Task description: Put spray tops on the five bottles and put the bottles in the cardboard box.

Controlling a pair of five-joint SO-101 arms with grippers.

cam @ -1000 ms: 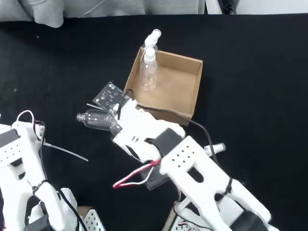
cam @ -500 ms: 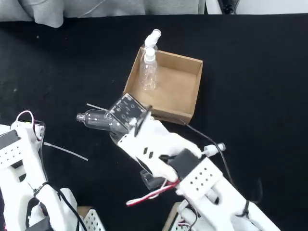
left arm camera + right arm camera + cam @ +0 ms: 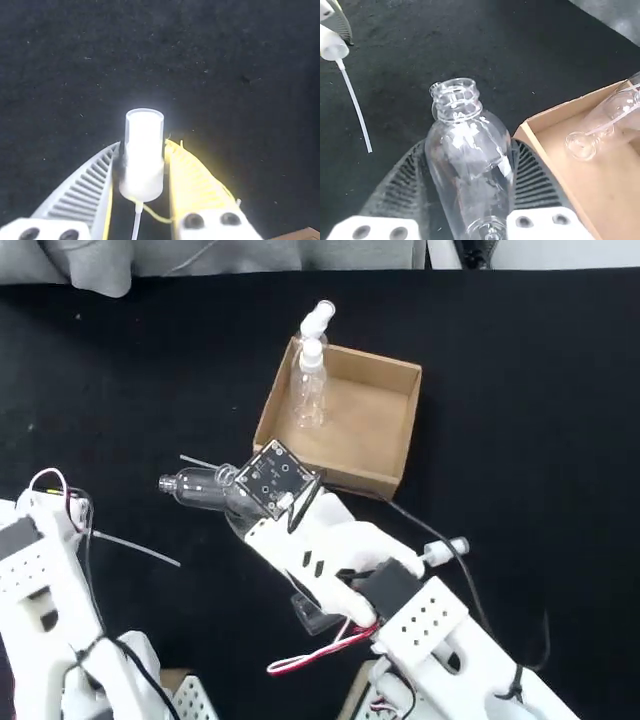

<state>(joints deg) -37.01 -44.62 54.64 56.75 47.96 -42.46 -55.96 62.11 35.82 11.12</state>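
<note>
Rolling its wrist over since a second ago, the right pincer (image 3: pixel 470 146) clamps the clear bottle (image 3: pixel 195 488) by its belly, just beside the cardboard box (image 3: pixel 350 478). The bottle looks light, thin-walled and slick, so a gentle mid-body hold suits it. Its long axis is tipped up steeply, with the open neck uppermost, and the left pincer (image 3: pixel 142 150) is closed on a spray top (image 3: pixel 143 160).

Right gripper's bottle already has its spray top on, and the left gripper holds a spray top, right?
No: the right wrist view shows the bottle in the right gripper with a bare, open neck. The left gripper does hold a spray top.
</note>
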